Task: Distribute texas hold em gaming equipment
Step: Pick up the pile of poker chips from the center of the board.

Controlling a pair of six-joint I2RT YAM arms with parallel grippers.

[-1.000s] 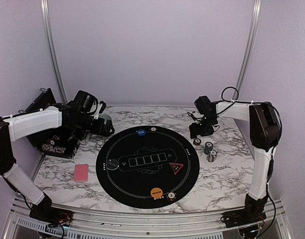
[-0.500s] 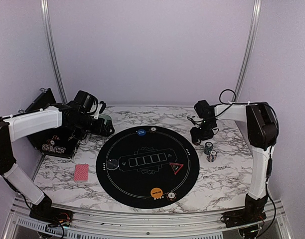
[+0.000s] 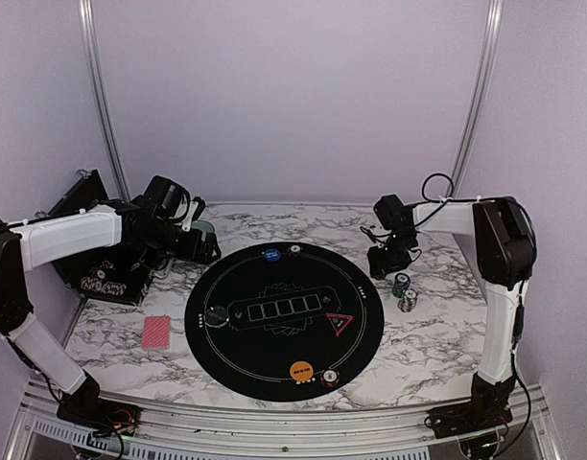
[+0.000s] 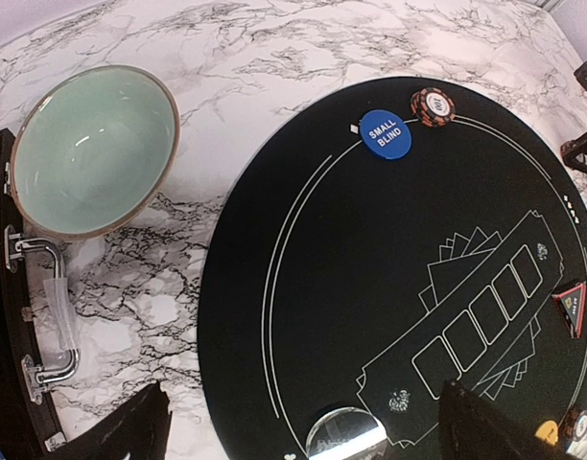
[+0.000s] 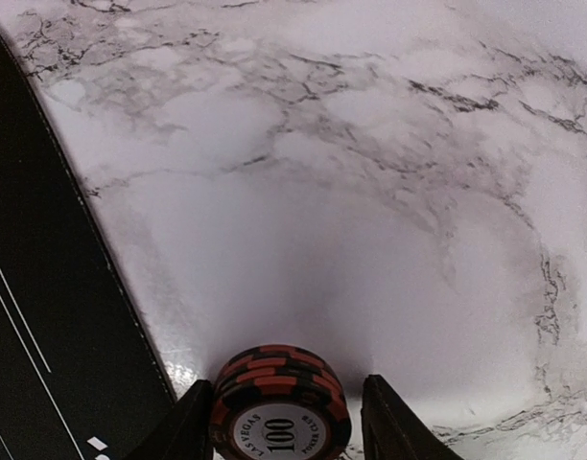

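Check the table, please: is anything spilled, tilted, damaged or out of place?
Nothing stands out. The black mat lies flat, the teal bowl stands upright and empty, the Small Blind button and the red triangle marker lie flat on the mat, and the chip stack between the jaws of the right tool stands straight.

Showing glossy marble-look tabletop [image 5: 370, 192], matt black mat [image 4: 351, 259], possibly felt, smooth glazed teal bowl [image 4: 92, 144], gleaming chrome handle [image 4: 61, 307], satin plastic-looking poker chips [image 5: 279, 402]
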